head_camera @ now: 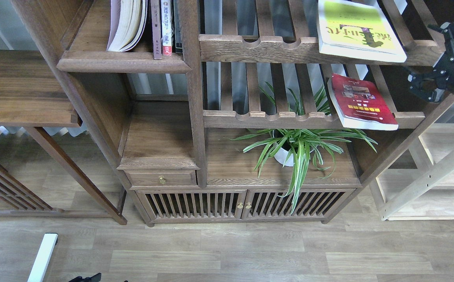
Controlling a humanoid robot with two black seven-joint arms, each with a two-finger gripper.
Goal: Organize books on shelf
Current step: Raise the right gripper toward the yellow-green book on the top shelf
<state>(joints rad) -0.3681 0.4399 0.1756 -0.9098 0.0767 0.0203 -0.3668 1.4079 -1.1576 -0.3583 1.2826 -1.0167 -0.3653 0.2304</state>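
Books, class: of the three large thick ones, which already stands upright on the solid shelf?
The pale white-lavender book; the yellow-green book and red book lie flat on slatted racks.

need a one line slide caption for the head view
Open right gripper hovers beside the red book and yellow-green book lying on slatted racks; pale book stands shelved.
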